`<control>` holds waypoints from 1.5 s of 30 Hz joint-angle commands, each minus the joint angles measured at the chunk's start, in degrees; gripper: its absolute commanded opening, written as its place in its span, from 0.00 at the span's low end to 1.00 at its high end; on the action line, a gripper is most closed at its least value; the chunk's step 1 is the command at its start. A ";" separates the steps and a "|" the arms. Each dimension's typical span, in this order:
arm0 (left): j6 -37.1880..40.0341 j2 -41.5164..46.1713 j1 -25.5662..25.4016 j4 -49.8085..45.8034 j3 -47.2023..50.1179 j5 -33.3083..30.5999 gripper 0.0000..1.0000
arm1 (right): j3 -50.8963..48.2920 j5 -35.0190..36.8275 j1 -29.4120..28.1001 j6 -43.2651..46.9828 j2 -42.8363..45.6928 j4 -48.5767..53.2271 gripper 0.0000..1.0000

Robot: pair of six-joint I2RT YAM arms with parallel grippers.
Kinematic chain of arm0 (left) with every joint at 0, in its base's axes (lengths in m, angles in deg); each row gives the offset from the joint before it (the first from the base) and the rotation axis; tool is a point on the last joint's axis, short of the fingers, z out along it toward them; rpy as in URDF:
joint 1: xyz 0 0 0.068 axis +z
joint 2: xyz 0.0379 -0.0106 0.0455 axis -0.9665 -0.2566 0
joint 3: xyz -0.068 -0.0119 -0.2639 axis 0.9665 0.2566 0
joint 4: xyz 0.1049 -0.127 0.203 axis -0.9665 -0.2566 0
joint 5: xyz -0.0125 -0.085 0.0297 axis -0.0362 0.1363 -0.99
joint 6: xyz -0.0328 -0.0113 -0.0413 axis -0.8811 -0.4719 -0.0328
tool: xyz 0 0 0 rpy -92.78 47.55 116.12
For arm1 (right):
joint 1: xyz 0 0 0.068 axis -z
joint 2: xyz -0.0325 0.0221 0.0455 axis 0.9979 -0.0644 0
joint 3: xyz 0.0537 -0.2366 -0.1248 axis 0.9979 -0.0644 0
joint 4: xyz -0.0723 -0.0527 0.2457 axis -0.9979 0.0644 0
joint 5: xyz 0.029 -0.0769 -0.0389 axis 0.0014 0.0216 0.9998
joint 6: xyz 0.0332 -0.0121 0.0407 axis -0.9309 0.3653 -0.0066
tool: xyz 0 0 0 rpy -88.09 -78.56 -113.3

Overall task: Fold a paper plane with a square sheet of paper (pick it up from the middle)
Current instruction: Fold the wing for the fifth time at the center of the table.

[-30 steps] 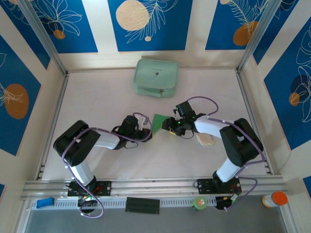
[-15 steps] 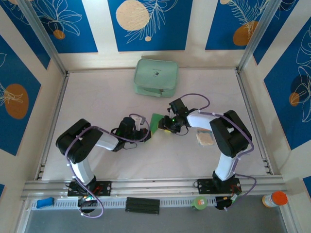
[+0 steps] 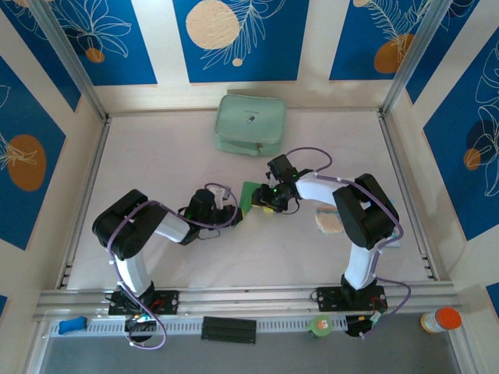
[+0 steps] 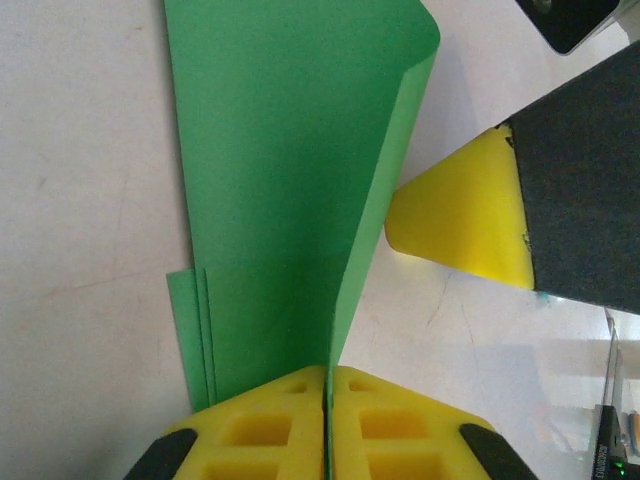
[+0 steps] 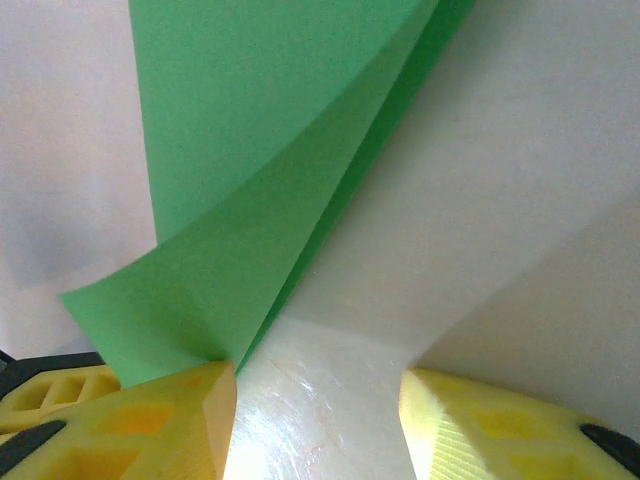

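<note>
Sheet of paper: the bright green sheet of paper (image 3: 250,195) is lying near the middle of the desk (image 3: 156,148), between my two arms, already folded.
Flap: one flap (image 4: 385,170) is standing up from the flat layers, curling over at its far corner.
Layers: in the left wrist view, a few stacked edges (image 4: 190,330) are showing, stepped, at the near left of the paper.
Left end effector: I am pinching the sheet with my left end effector (image 4: 328,385). The yellow pads are pressed together on the paper's near edge, right at the foot of the standing flap.
Right end effector: I am holding my right end effector (image 5: 320,390) partly spread, with bare desk showing between the fingers. One fingertip (image 5: 150,420) is touching the paper's lifted corner, and the other is sitting clear of it.
Meeting point: from my left wrist, a yellow fingertip (image 4: 460,215) of the right end effector is resting just beside the upright flap.
Pouch: a pale mint zip pouch (image 3: 250,123) is lying at the far side of the desk, well apart from the paper.
</note>
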 commanded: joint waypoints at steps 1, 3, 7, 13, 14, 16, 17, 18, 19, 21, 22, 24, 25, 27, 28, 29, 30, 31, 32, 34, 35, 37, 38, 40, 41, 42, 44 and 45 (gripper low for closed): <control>-0.39 -1.68 0.53 -0.10 0.89 0.68 0.12 | 0.83 0.17 -1.58 1.39 -4.36 -2.49 0.50; -0.43 -2.04 0.48 -0.05 0.97 0.55 0.14 | 1.18 0.04 -1.85 1.52 -4.80 -2.28 0.52; -0.90 -3.05 0.53 0.17 0.98 0.40 0.15 | 1.56 -0.18 -2.28 1.81 -5.42 -2.22 0.53; -2.31 -4.11 0.91 0.74 1.06 0.50 0.12 | 1.62 -0.57 -2.33 2.30 -4.92 -2.13 0.54; -2.82 -4.24 1.05 1.10 1.11 0.72 0.11 | 1.18 -0.65 -2.26 2.56 -4.33 -2.74 0.54; -3.99 -4.32 1.27 1.95 1.32 1.24 0.10 | -0.34 -1.46 -1.95 3.18 -2.69 -4.78 0.54; -4.60 -4.33 1.46 2.14 1.42 1.41 0.10 | -1.36 -1.99 -1.74 3.64 -1.81 -6.17 0.54; -5.25 -4.29 1.52 2.38 1.55 1.56 0.09 | -2.19 -2.50 -1.55 3.98 -1.16 -7.41 0.54; -5.95 -4.32 1.70 2.98 1.72 1.92 0.09 | -3.06 -3.34 -1.27 4.49 -0.37 -8.65 0.54; -7.28 -4.30 2.00 3.40 1.70 2.59 0.09 | -4.20 -5.01 -0.95 5.35 0.30 -10.35 0.54; -7.85 -4.25 2.20 3.29 1.61 2.81 0.08 | -4.41 -5.88 -0.86 5.85 0.47 -10.76 0.54; -9.13 -4.24 2.39 3.15 1.44 3.39 0.07 | -4.50 -6.84 -0.77 6.61 0.81 -11.08 0.54; -9.86 -4.25 2.54 3.29 1.42 3.77 0.07 | -4.55 -7.16 -0.75 6.90 1.08 -11.21 0.54; -11.19 -4.42 2.85 3.76 1.37 4.44 0.06 | -4.55 -7.44 -0.66 6.87 1.81 -11.53 0.54; -11.80 -4.51 2.99 3.68 1.25 4.92 0.05 | -4.58 -7.44 -0.57 6.67 2.27 -11.55 0.54; -12.18 -4.51 3.02 3.48 1.16 5.28 0.05 | -4.63 -7.48 -0.32 6.34 2.70 -11.95 0.54; -12.44 -4.47 3.08 3.13 1.07 5.41 0.05 | -4.76 -7.67 -0.18 5.87 3.17 -12.52 0.54; -12.68 -4.35 3.05 2.62 0.90 5.39 0.05 | -5.10 -8.06 0.11 5.23 3.81 -13.24 0.53; -12.67 -4.22 3.15 2.05 0.76 5.44 0.04 | -5.54 -8.54 0.34 4.71 4.44 -14.28 0.53; -12.59 -3.83 3.12 0.48 0.54 5.40 0.04 | -6.52 -9.01 0.57 3.83 6.04 -16.31 0.52; -12.58 -3.61 3.18 -0.24 0.37 5.41 0.04 | -7.04 -9.24 0.53 3.52 6.79 -17.43 0.52; -12.56 -3.46 3.13 -1.16 0.19 5.34 0.04 | -7.66 -10.40 0.57 2.98 7.23 -19.44 0.51; -12.65 -3.48 3.14 -1.47 0.10 5.27 0.04 | -7.62 -11.24 0.57 2.80 6.92 -20.13 0.50; -13.03 -3.69 3.21 -1.68 -0.02 5.27 0.04 | -7.00 -13.07 0.44 2.59 5.66 -21.17 0.46; -13.18 -3.80 3.27 -1.52 -0.13 5.40 0.04 | -6.47 -13.77 0.35 2.51 4.62 -21.30 0.44; -13.49 -3.97 3.25 -1.30 -0.14 5.48 0.04 | -6.05 -14.22 0.40 2.38 3.72 -21.58 0.42; -13.78 -4.16 3.33 -0.65 -0.08 5.77 0.05 | -5.20 -14.95 0.26 1.99 1.90 -22.25 0.39; -13.74 -4.20 3.36 -0.53 -0.09 5.99 0.06 | -4.85 -15.34 0.21 1.83 1.07 -22.60 0.39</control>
